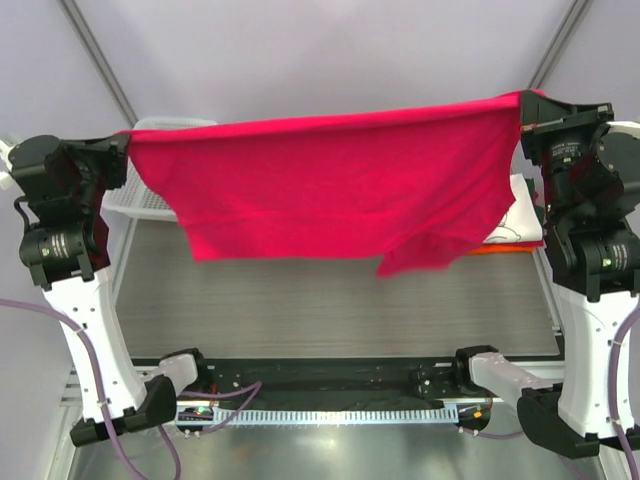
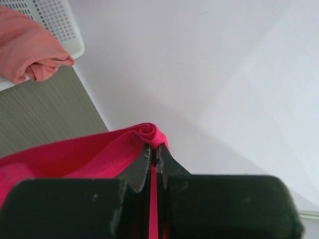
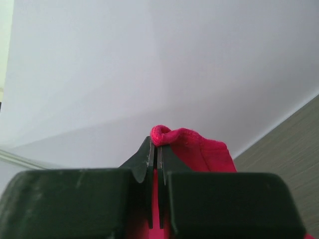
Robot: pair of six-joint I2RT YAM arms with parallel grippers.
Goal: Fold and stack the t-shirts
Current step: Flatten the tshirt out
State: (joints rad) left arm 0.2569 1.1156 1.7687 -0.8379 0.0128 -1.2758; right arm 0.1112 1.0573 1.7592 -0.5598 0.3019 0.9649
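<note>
Crimson t-shirt (image 1: 330,185) hangs stretched between left hand (image 2: 154,150) and right hand (image 3: 155,145).

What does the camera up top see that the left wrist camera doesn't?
Only the top view shows the whole red t-shirt hanging stretched between both arms, the right gripper pinching its other corner, and a white printed shirt on the table at the right. Only the left wrist view shows a salmon-pink cloth at the edge of the white basket, and the pinched corner bunched up close. Both show the red t-shirt, the left gripper shut on it, the white basket and the grey table.
</note>
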